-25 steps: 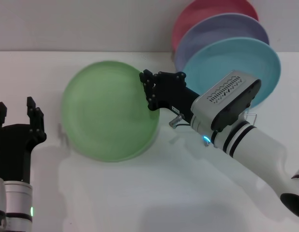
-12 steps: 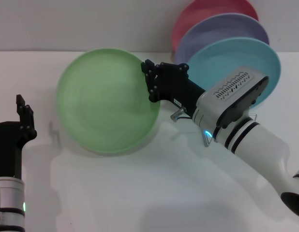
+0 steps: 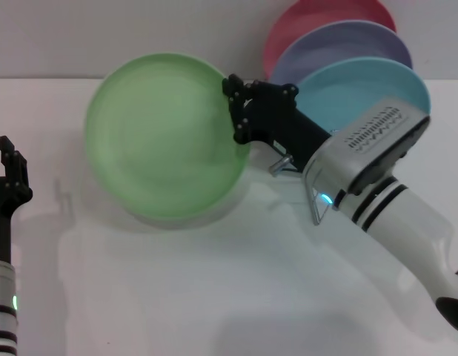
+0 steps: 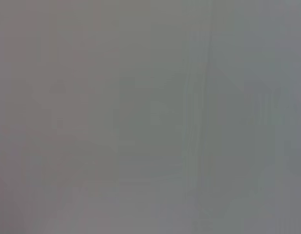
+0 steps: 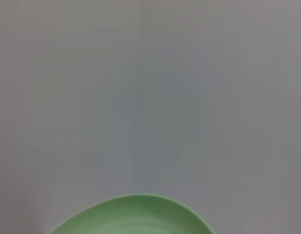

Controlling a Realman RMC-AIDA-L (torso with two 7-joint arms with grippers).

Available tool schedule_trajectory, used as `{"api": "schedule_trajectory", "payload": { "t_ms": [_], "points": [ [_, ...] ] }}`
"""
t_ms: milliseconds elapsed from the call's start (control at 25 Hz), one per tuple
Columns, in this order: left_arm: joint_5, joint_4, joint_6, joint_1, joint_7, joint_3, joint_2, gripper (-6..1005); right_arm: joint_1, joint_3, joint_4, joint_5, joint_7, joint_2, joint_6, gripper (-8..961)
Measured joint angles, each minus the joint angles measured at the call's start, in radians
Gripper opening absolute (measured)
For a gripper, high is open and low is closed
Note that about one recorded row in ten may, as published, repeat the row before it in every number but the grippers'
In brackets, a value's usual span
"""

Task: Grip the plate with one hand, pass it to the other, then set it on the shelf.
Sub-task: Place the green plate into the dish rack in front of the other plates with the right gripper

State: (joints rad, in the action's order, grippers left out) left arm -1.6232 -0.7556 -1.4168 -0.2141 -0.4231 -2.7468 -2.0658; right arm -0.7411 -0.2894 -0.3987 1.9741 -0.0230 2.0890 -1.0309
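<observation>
The light green plate (image 3: 166,137) hangs tilted above the white table, its face turned toward me. My right gripper (image 3: 239,111), black on a grey vented housing, is shut on the plate's right rim. The plate's edge also shows in the right wrist view (image 5: 131,214). My left gripper (image 3: 10,167) stands at the far left edge, apart from the plate, open and empty, with only one finger showing. Bits of the silver wire shelf (image 3: 279,163) peek out beside my right arm; most of it is hidden behind the arm. The left wrist view shows only plain grey.
Three plates stand upright at the back right: turquoise (image 3: 362,89), lavender (image 3: 340,41) and pink (image 3: 310,15). White table surface (image 3: 177,289) spreads in front of me.
My right gripper has raised the green plate. My left arm has drawn back to the left, partly out of the picture.
</observation>
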Motion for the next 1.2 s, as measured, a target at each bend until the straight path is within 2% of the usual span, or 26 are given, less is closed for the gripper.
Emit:
{"api": "schedule_trajectory", "payload": {
  "t_ms": [320,360,400,520,680,960,1200],
  "points": [
    [0.000,0.142,0.039,-0.043,0.206,0.032,0.002,683,0.054,0.009,0.045,0.009,0.000,-0.004,-0.199,21],
    [0.000,0.174,0.041,-0.050,0.266,0.032,0.002,686,0.064,0.007,0.053,0.016,0.000,-0.005,-0.235,21],
    [0.000,0.246,0.056,-0.065,0.414,0.030,0.001,690,0.071,0.004,0.061,0.021,0.001,-0.006,-0.267,21],
    [0.011,0.328,0.082,-0.083,0.578,0.023,0.001,700,0.094,0.004,0.106,0.026,-0.005,-0.007,-0.392,20],
    [0.062,0.396,0.100,-0.092,0.703,0.028,-0.001,752,0.122,0.009,0.164,0.026,-0.007,-0.008,-0.550,20],
    [0.069,0.406,0.103,-0.091,0.735,0.029,0.000,867,0.153,0.010,0.312,0.026,-0.008,-0.010,-0.779,19],
    [0.130,0.403,0.134,-0.094,0.797,0.029,-0.001,867,0.157,0.013,0.496,0.026,-0.004,-0.016,-0.912,19]
  ]
}}
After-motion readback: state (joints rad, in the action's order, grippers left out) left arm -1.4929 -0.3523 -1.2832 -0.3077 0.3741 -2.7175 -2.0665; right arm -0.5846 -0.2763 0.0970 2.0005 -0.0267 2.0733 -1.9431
